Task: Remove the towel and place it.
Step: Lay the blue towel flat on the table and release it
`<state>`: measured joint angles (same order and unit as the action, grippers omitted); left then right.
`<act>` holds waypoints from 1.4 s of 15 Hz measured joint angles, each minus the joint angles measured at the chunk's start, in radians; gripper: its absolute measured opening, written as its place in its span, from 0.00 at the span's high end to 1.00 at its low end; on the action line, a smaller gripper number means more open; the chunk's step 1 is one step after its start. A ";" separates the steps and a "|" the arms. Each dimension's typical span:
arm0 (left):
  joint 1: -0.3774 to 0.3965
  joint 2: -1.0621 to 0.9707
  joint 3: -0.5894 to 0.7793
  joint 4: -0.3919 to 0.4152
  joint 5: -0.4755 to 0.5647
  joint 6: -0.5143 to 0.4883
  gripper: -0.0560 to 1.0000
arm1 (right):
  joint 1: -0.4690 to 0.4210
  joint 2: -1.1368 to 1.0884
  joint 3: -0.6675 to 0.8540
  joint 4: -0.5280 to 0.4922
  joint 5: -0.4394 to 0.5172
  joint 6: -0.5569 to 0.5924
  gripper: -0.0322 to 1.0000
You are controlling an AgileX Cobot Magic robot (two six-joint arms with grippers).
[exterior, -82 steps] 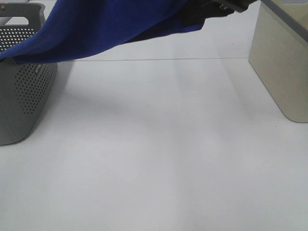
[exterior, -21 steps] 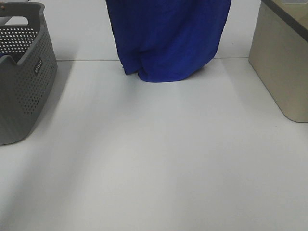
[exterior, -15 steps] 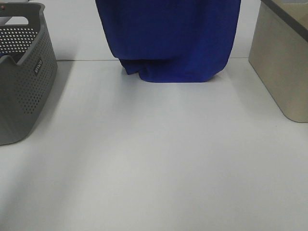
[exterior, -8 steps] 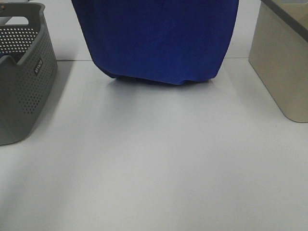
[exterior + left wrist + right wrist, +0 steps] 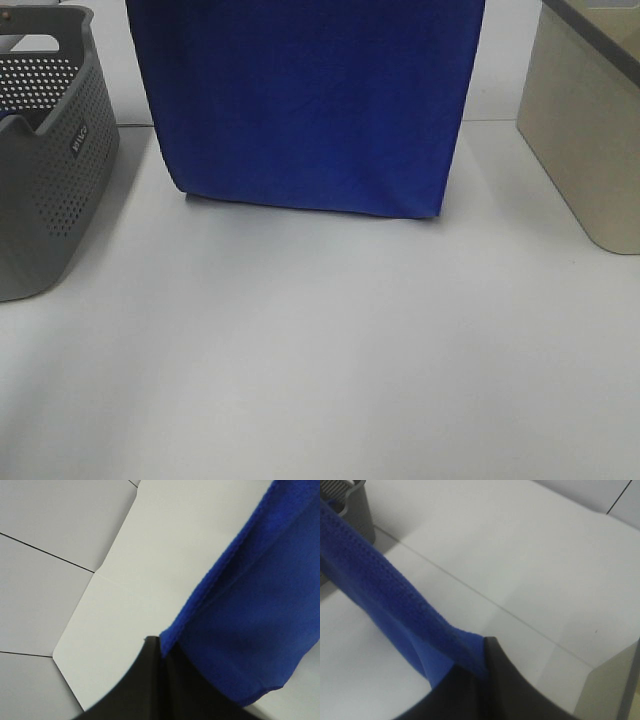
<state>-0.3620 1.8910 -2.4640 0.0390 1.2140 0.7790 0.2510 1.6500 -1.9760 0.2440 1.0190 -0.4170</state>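
Above the middle of the white bench (image 5: pixel 320 350), the towel (image 5: pixel 310 100) is seen hanging as a broad, flat, royal-blue sheet, its upper part cut off by the top of the exterior high view. Its lower hem is drawn out nearly straight and level, right down at the bench surface with a thin shadow beneath it; whether it is actually touching cannot be told. One top corner is pinched by the left tool (image 5: pixel 161 652), whose dark fingers are closed tight on the plush edge, with the cloth running away from them in a taut line. The opposite corner is gripped the same way by the right tool (image 5: pixel 482 655), clamped down on a bunched fold of blue fabric. Neither tool is caught in the high view. To the left of the towel, a grey perforated basket (image 5: pixel 50 170) is seen standing on the bench, apart from the cloth. Well off to the right, a beige bin (image 5: pixel 590 140) with a darker rim is placed at the bench edge, also clear of the towel.
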 joint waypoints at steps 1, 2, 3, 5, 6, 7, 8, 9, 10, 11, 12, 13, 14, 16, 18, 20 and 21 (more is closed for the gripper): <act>0.000 0.000 0.003 -0.010 0.002 -0.020 0.95 | 0.000 0.000 0.000 0.014 0.063 0.003 0.95; 0.000 0.000 0.004 -0.021 0.003 -0.059 0.95 | 0.000 0.000 0.000 0.022 0.120 0.007 0.95; 0.000 0.000 0.004 -0.032 0.003 -0.107 0.95 | 0.000 0.000 0.000 0.025 0.165 0.009 0.95; 0.000 -0.044 0.084 -0.039 0.003 -0.186 0.95 | 0.000 -0.001 0.000 0.017 0.186 0.029 0.95; 0.000 -0.087 0.160 -0.050 0.003 -0.196 0.95 | 0.000 -0.007 0.006 0.012 0.185 0.041 0.95; 0.000 -0.136 0.243 -0.059 0.002 -0.200 0.95 | 0.000 -0.021 0.027 0.011 0.184 0.057 0.95; -0.001 -0.164 0.292 -0.065 0.002 -0.200 0.95 | 0.001 -0.027 0.042 0.013 0.184 0.061 0.95; -0.003 -0.220 0.380 -0.076 0.002 -0.201 0.95 | 0.001 -0.048 0.077 0.024 0.184 0.063 0.95; -0.003 -0.267 0.474 -0.099 0.001 -0.203 0.95 | 0.001 -0.070 0.121 0.034 0.186 0.068 0.95; -0.003 -0.310 0.554 -0.126 0.000 -0.203 0.95 | 0.001 -0.091 0.162 0.039 0.188 0.073 0.95; -0.003 -0.354 0.640 -0.153 -0.003 -0.203 0.95 | 0.001 -0.119 0.208 0.040 0.191 0.079 0.95; -0.003 -0.395 0.713 -0.174 -0.007 -0.203 0.95 | 0.001 -0.158 0.247 0.050 0.193 0.087 0.95; -0.003 -0.436 0.781 -0.200 -0.011 -0.203 0.95 | 0.001 -0.201 0.289 0.061 0.194 0.089 0.95; -0.004 -0.528 0.901 -0.283 -0.016 -0.203 0.95 | 0.003 -0.299 0.390 0.066 0.196 0.112 0.95; -0.005 -0.606 1.012 -0.349 -0.022 -0.212 0.95 | 0.003 -0.384 0.507 0.080 0.197 0.137 0.95; -0.005 -0.668 1.135 -0.383 -0.031 -0.255 0.95 | 0.003 -0.457 0.635 0.109 0.196 0.164 0.95; -0.005 -0.711 1.256 -0.419 -0.033 -0.319 0.95 | 0.003 -0.516 0.771 0.138 0.195 0.188 0.95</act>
<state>-0.3670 1.1800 -1.2080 -0.3800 1.1810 0.4600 0.2540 1.1340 -1.2050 0.3820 1.2140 -0.2290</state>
